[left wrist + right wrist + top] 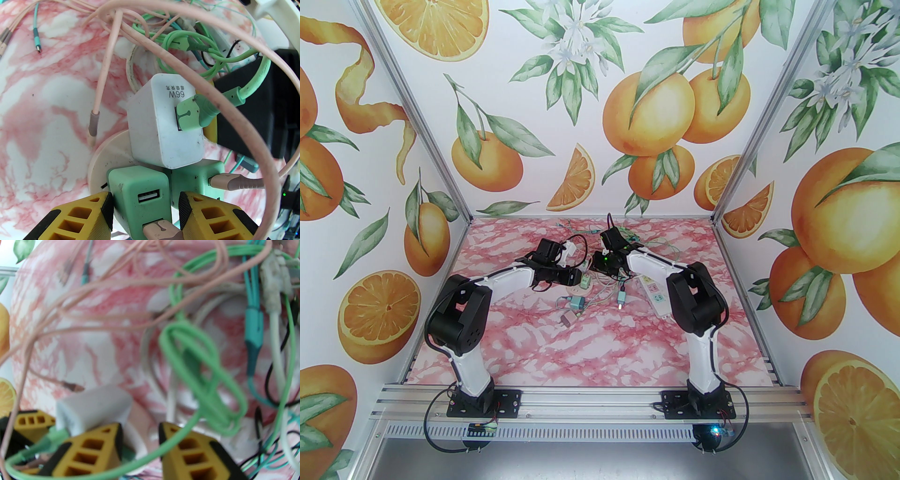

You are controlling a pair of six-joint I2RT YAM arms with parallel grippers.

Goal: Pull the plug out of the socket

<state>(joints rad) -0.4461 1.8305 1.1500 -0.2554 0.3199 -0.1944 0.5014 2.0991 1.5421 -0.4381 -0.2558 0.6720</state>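
A round cream socket (100,161) lies on the pink marble table with three chargers plugged into it. The green plug (138,194) nearest me sits between the yellow fingers of my left gripper (143,211); the left pad (106,208) presses its side and the right pad (185,208) is at the other side. Behind it stand a white 66W charger (161,126) and a second green charger (196,178). My right gripper (140,441) is open and empty beside the white charger (93,406). From above, both grippers meet at the socket (583,286).
Pink, green, teal and white cables (164,51) loop over and around the chargers. A white power strip (656,293) lies right of the socket. A blue-grey charger (577,302) and a small grey plug (566,320) lie loose just in front.
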